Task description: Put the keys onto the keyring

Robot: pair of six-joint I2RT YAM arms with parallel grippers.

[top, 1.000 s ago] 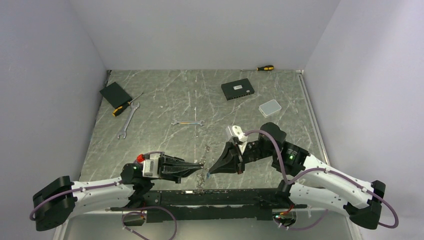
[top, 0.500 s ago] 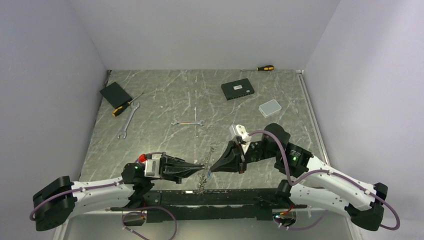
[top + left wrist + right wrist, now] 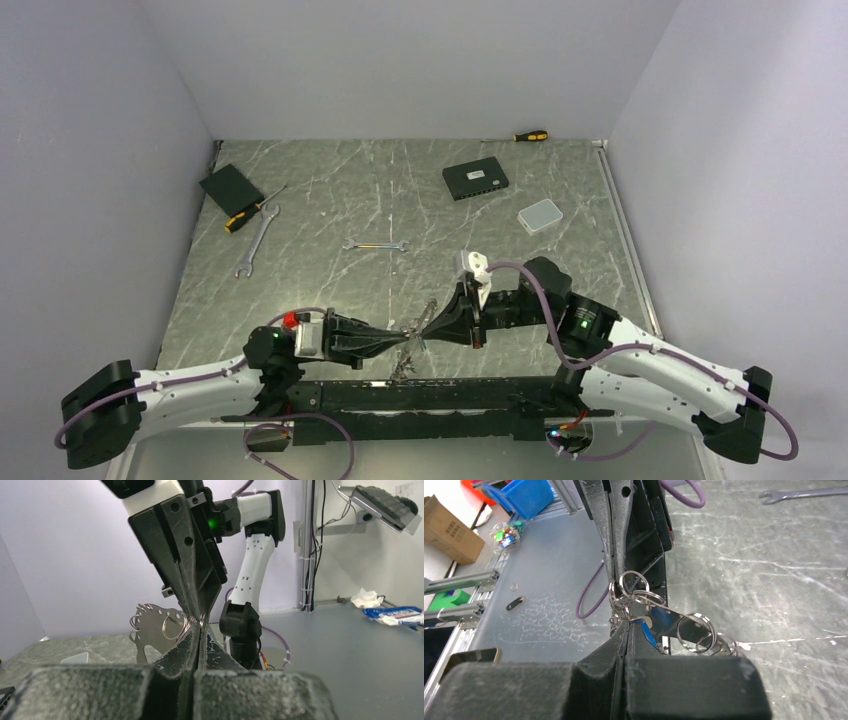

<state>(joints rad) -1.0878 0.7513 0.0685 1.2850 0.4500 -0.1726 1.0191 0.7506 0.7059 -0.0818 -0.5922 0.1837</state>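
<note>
Currently I am pinching the keys [image 3: 659, 616] with left gripper [image 3: 405, 337] and right gripper [image 3: 425, 325] fully closed, tips hiding the contact.

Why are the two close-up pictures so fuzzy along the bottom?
Left wrist view: the left gripper blurs at its near end, too close to the lens; the keys beyond are sharp but shaded against the pale wall. Right wrist view: the right gripper blurs likewise, and the keys glint brightly. Top view: evenly lit, sharp, keys tiny.
</note>
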